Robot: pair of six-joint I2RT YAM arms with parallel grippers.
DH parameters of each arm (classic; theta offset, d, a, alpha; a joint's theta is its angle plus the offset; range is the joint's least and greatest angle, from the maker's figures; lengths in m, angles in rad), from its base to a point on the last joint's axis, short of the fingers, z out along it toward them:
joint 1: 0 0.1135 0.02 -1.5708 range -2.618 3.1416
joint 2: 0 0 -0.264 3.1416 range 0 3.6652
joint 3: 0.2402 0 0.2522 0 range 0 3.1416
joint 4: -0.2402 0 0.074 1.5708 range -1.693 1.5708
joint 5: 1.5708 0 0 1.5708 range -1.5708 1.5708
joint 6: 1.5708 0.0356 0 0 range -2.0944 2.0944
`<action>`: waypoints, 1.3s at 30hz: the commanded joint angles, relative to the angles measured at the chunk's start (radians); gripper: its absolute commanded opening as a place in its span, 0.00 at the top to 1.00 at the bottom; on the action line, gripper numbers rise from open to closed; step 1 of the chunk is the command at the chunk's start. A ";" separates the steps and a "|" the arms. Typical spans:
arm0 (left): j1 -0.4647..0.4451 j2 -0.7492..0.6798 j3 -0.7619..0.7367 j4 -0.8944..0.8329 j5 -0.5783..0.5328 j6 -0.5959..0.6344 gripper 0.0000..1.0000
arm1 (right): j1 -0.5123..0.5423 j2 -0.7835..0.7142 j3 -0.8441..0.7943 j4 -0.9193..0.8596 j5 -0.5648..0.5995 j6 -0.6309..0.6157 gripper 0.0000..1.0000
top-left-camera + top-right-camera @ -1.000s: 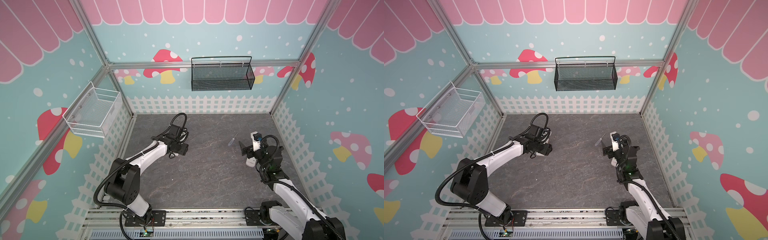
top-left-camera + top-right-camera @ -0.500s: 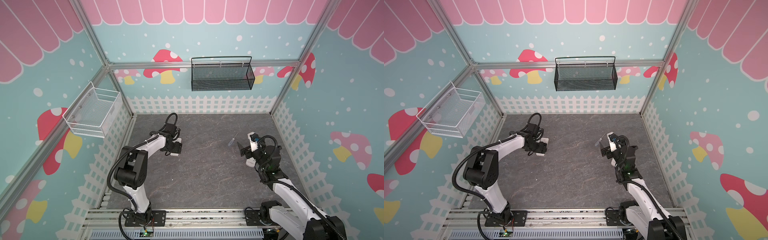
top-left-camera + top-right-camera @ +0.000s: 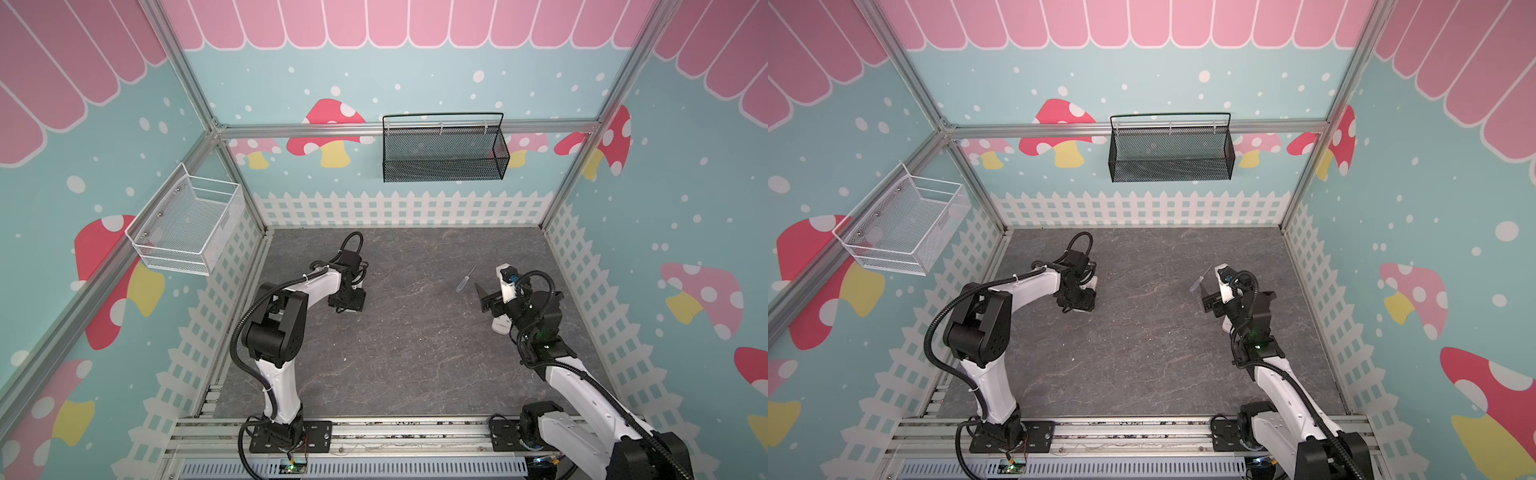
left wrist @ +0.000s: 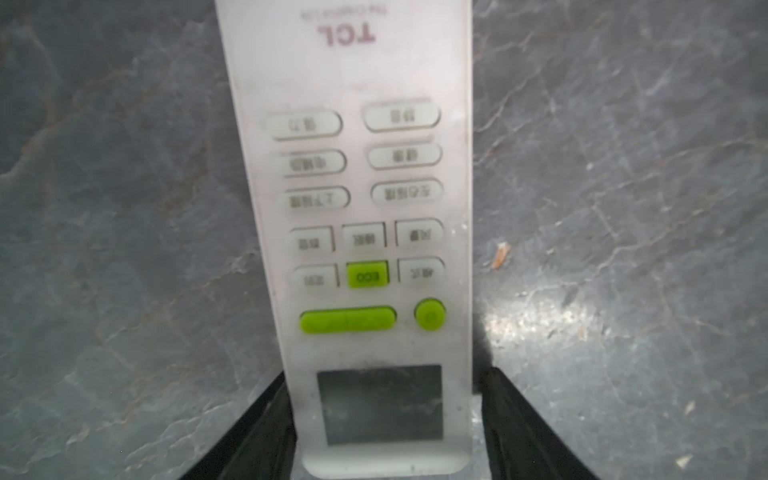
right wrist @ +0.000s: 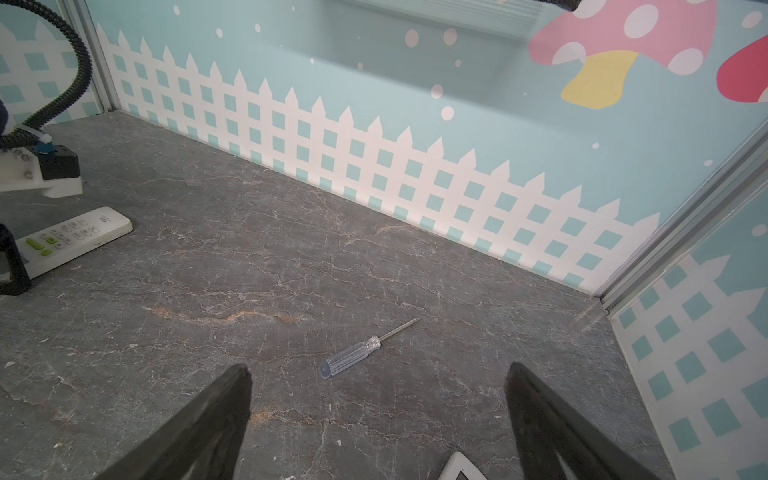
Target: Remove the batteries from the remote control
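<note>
Though hardly begun, judging by the bench (image 5: 249, 291): no batteries out anywhere, none visible at all, presumably inside. Lying flat and button-side up left of centre, white TCL remote (image 4: 361, 187), green keys and small grey display on show, battery hatch hidden underneath. Straddling its display end, left hand (image 4: 386, 374), one finger against the edge, the other just off it; cannot tell whether pinching. Spread wide and empty, right hand (image 5: 377, 367), beside a clear-handled screwdriver (image 5: 351, 357), second white remote (image 3: 500, 325) close under it. Left to do: flip, uncover, pull cells.
</note>
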 commanded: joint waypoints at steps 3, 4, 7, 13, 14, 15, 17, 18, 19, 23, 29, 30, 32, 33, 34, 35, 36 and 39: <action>-0.001 0.058 0.032 -0.040 -0.031 -0.009 0.43 | 0.008 -0.011 -0.010 0.020 0.013 -0.007 0.04; -0.003 0.053 0.029 -0.040 -0.035 -0.006 0.42 | 0.010 -0.014 -0.012 0.021 0.014 -0.008 0.04; -0.006 0.026 0.022 -0.038 -0.027 0.005 0.44 | 0.011 -0.011 -0.011 0.022 0.008 -0.012 0.04; -0.072 -0.061 0.044 -0.034 -0.062 0.072 0.47 | 0.033 -0.031 -0.013 0.012 0.015 -0.053 0.04; -0.084 -0.067 0.057 -0.037 -0.067 0.082 0.47 | 0.039 -0.032 -0.010 0.005 0.021 -0.061 0.04; -0.096 -0.070 0.069 -0.039 -0.076 0.090 0.48 | 0.044 -0.032 -0.005 -0.006 0.026 -0.070 0.04; -0.110 -0.066 0.120 -0.057 -0.091 0.111 0.53 | 0.053 -0.032 0.011 -0.037 0.034 -0.092 0.04; -0.109 -0.058 0.153 -0.076 -0.080 0.116 0.56 | 0.059 -0.034 0.014 -0.044 0.039 -0.101 0.04; -0.109 -0.048 0.191 -0.101 -0.065 0.119 0.58 | 0.063 -0.036 0.015 -0.046 0.044 -0.110 0.04; -0.109 -0.027 0.332 -0.159 -0.001 0.126 0.60 | 0.082 -0.043 0.023 -0.055 0.049 -0.132 0.04; -0.142 -0.092 0.384 -0.160 0.132 0.204 0.61 | 0.138 -0.061 0.043 -0.064 0.081 -0.237 0.04; -0.149 -0.103 0.385 -0.160 0.140 0.227 0.61 | 0.147 -0.060 0.054 -0.070 0.081 -0.259 0.04; -0.171 -0.132 0.380 -0.160 0.135 0.300 0.63 | 0.169 -0.056 0.076 -0.078 0.078 -0.322 0.04; -0.182 -0.148 0.370 -0.161 0.131 0.339 0.63 | 0.178 -0.054 0.084 -0.079 0.076 -0.352 0.04; -0.192 -0.166 0.356 -0.160 0.132 0.381 0.64 | 0.188 -0.051 0.090 -0.077 0.074 -0.394 0.04; -0.199 -0.189 0.337 -0.159 0.134 0.413 0.64 | 0.197 -0.046 0.095 -0.070 0.073 -0.432 0.04; -0.202 -0.208 0.321 -0.158 0.151 0.439 0.64 | 0.208 -0.041 0.099 -0.064 0.072 -0.471 0.04; -0.204 -0.275 0.258 -0.158 0.208 0.490 0.65 | 0.255 -0.021 0.119 -0.056 0.068 -0.599 0.04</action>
